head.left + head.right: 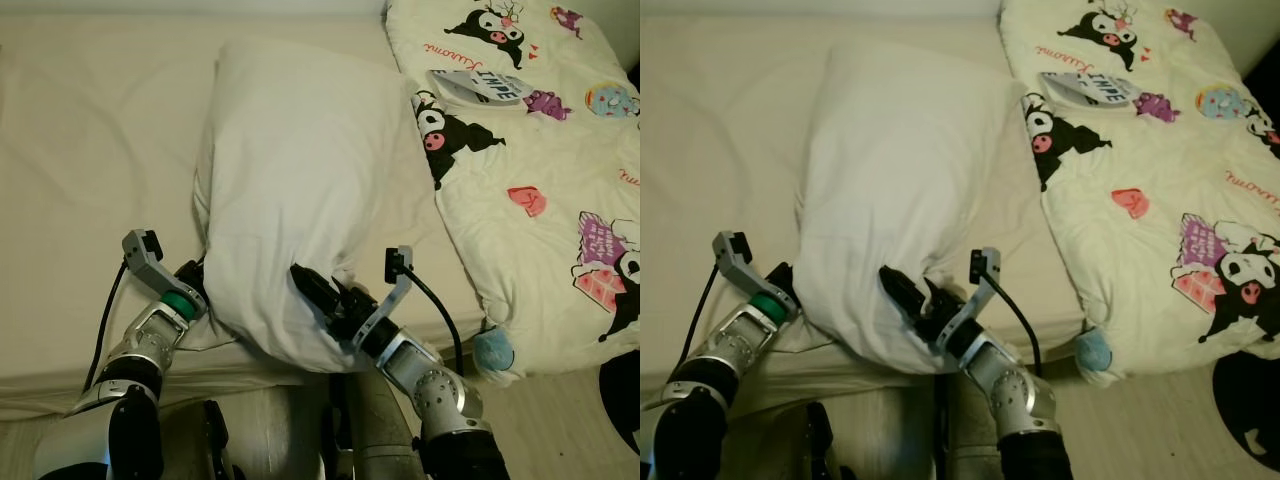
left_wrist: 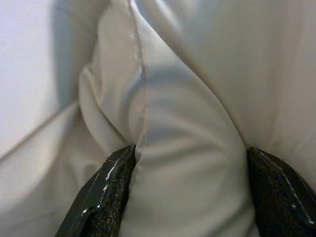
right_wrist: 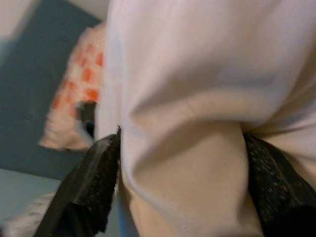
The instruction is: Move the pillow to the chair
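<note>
**Both tools bite the pillow's near end, lift to come**

The white pillow [image 1: 300, 190] lies on the bed [image 1: 90, 150], its far end toward the wall, its near end hanging a little past the mattress edge. The left tool [image 2: 185, 197] is at the near-left corner, and the wrist view shows a thick fold of fabric bulging between its two black fingers [image 2: 106, 192], so it is clamped on the pillow. Over on the right, the right tool [image 1: 318, 292] is dug into the near-right part of the cushion, its fingers [image 3: 98, 173] also pinching a fat roll of cloth. Two holds, one on each side.

Just beside the pillow, a cartoon-print quilt [image 1: 530, 180] runs down the right of the bed, its edge close to or just over the pillow's right side; hard to say which.

For a clean lift, I'd judge both arms should rise together and level, so the soft body doesn't sag and slip out of one pinch. Pulling toward the robot first should free the far end from the quilt's edge. The holds catch mostly cover fabric, so slow and steady suits it. The chair isn't in sight yet; a turn will be needed.
</note>
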